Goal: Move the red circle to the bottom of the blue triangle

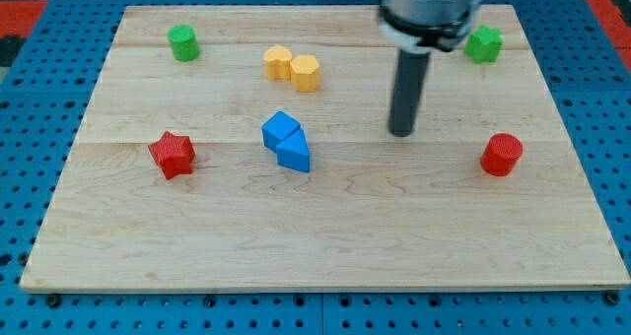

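Tip, bare rod holding nothing, on board, between blue triangle at view's left and red circle at right, touching neither.

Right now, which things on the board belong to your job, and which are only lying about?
Belong to the job:
red circle
blue triangle
my tip, between those two, touching neither

Lying about:
blue cube
red star
green cylinder
green star
two yellow blocks
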